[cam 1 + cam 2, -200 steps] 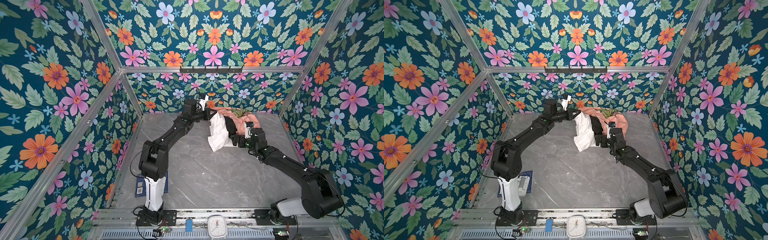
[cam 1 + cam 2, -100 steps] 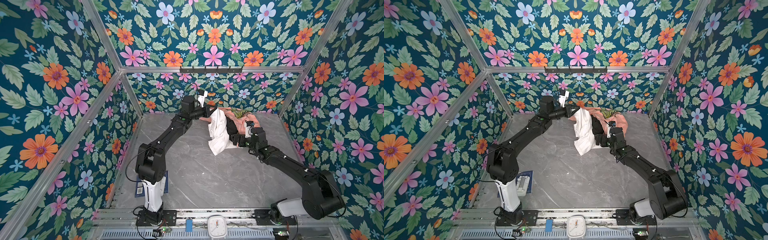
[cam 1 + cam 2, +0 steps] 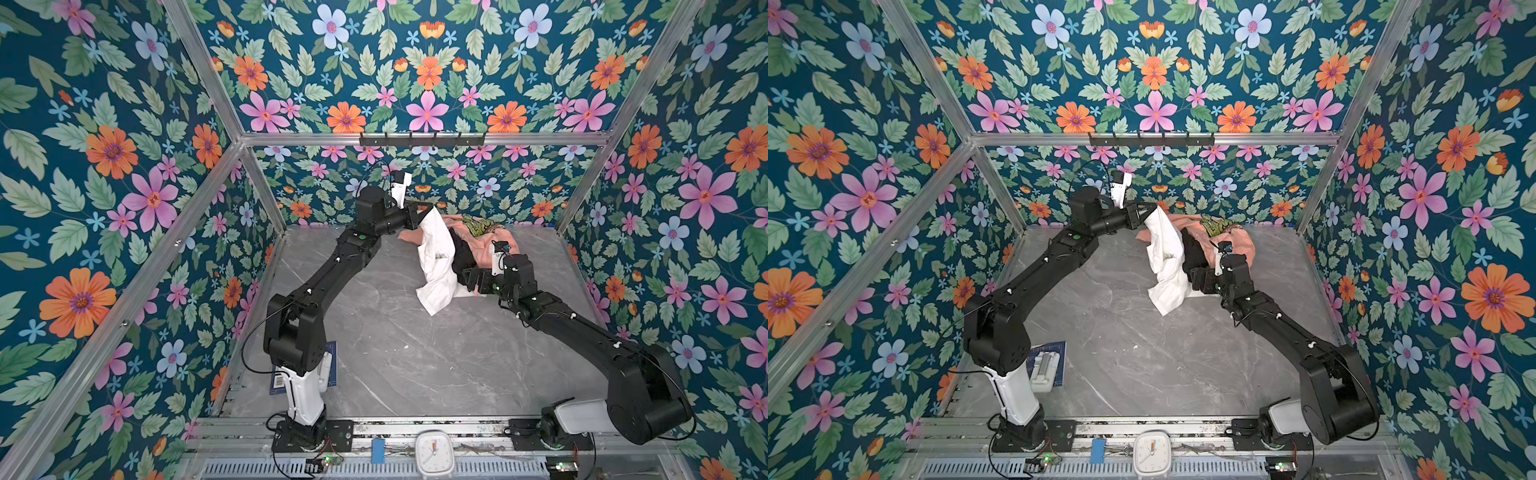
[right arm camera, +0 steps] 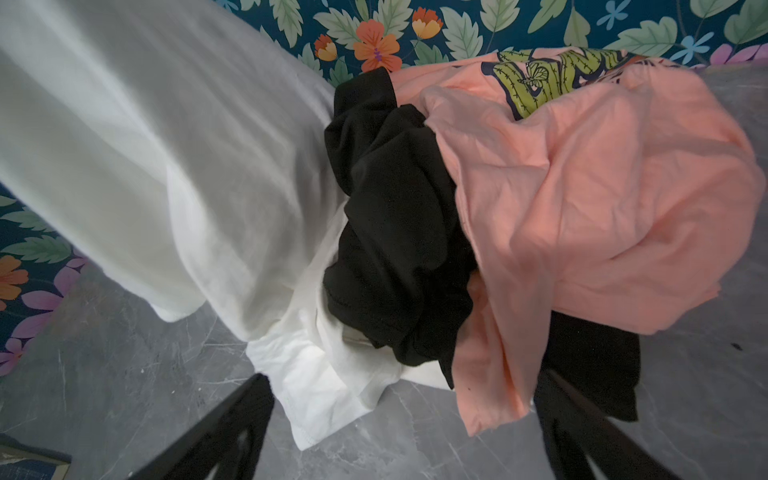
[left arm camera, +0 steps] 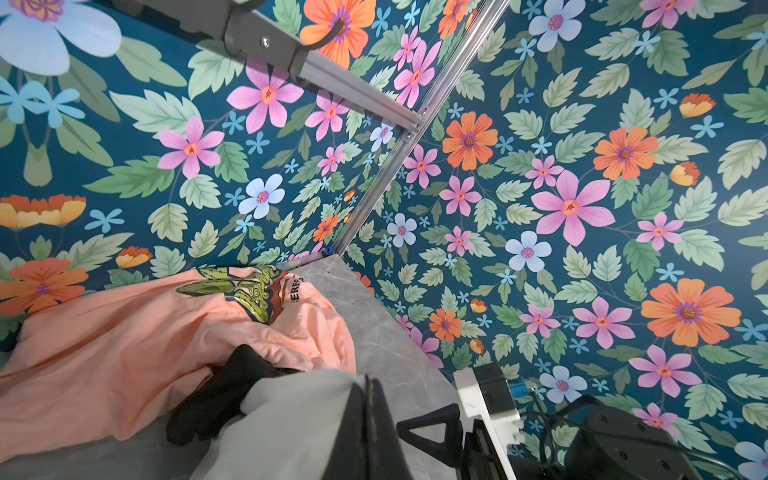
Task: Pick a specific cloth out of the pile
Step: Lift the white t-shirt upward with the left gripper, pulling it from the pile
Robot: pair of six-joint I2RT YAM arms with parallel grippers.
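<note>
Cloth (image 3: 434,266) hangs from the left claw (image 3: 424,211), pinched at its top edge; below the claw its tail lies tucked under the black garment (image 3: 459,259) of the pile (image 3: 482,243). Best to lift up and away slowly so that garment slides off, the spread right claw (image 3: 466,280) ready to pin it

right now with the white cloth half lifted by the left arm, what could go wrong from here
1. The plain white fabric garment seems tucked at its lower end beneath the black garment, so pulling higher may drag that and the peach-pink printed shirt along.
2. The left gripper is shut on just one top edge; the hanging weight might slip free.
3. The open right gripper sits close beside the garments and could snag the white one.
</note>
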